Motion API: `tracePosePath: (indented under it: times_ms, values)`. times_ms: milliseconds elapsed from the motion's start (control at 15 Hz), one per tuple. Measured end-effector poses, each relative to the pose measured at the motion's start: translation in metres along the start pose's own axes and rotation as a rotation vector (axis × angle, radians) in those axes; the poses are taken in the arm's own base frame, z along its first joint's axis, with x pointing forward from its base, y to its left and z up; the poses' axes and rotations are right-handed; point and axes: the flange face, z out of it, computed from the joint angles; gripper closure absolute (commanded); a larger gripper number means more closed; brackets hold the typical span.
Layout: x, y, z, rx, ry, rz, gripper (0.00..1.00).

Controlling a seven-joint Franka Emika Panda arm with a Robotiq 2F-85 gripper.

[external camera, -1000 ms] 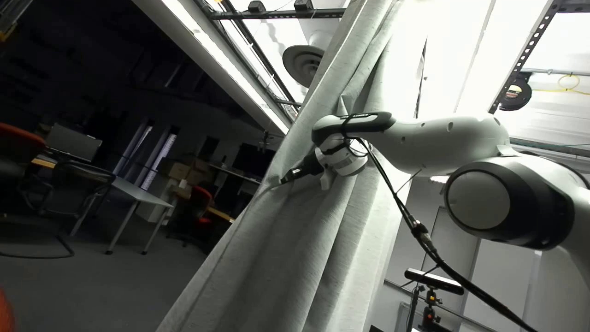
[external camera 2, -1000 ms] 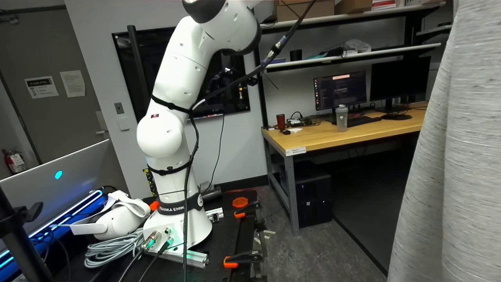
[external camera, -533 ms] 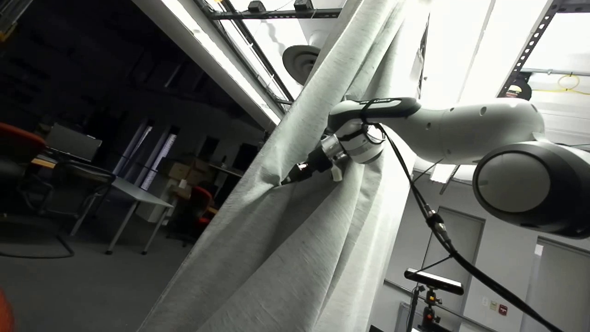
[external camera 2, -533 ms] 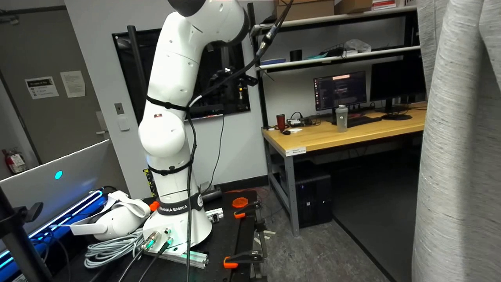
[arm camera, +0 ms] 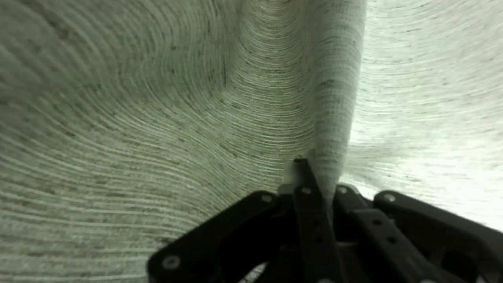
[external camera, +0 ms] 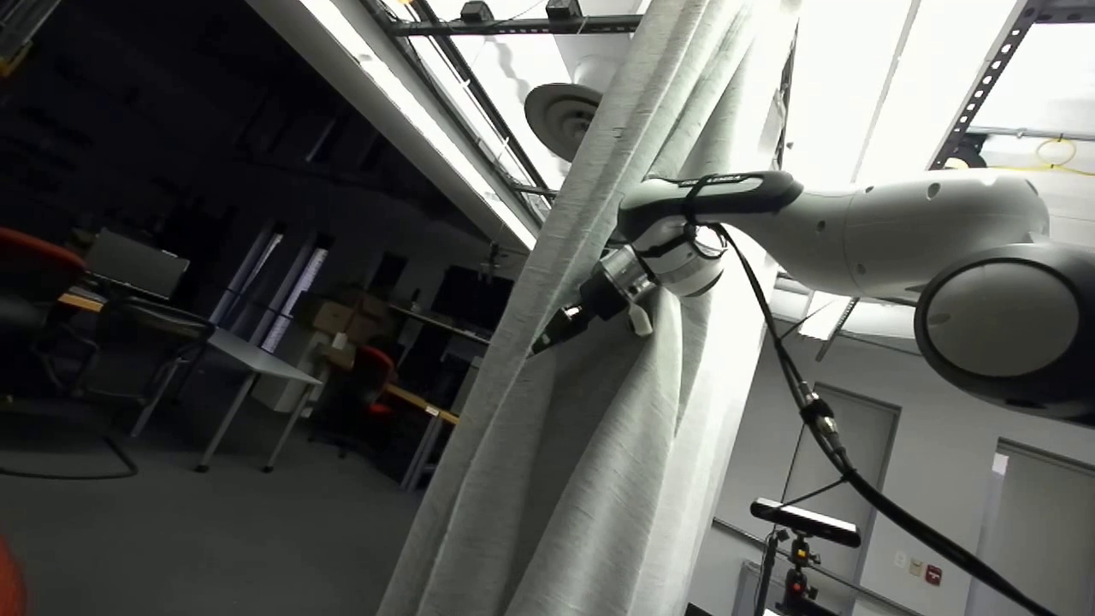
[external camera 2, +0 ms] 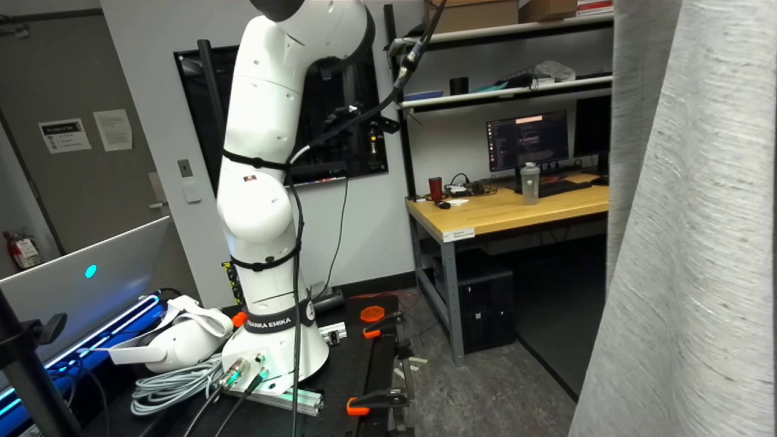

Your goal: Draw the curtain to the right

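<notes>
In an exterior view, we see the tall, pale grey, ribbed-fabric curtain (external camera 2: 698, 273) at the right edge, hiding part of a light wooden table (external camera 2: 485, 212) that bears a grey lidded bottle (external camera 2: 530, 183). In an exterior view, the curtain hangs down the middle, the white jointed robot arm (external camera: 932, 231) crossing before it. The wrist view shows us the black, narrow fingers (arm camera: 308, 212) pinching a curtain fold between them.

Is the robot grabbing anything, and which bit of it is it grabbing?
Yes, the curtain. The wrist view shows a narrow fold of it pinched in the tool.
</notes>
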Motion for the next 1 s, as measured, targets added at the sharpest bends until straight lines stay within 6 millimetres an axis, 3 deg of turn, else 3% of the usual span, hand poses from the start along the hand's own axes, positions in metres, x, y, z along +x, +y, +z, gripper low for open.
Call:
tracePosePath:
  times_ms: [533, 1000]
  values:
    - [-0.023, -0.026, -0.018, 0.261, -0.139, -0.036, 0.99]
    - [-0.028, -0.022, -0.021, 0.241, -0.164, -0.046, 0.99]
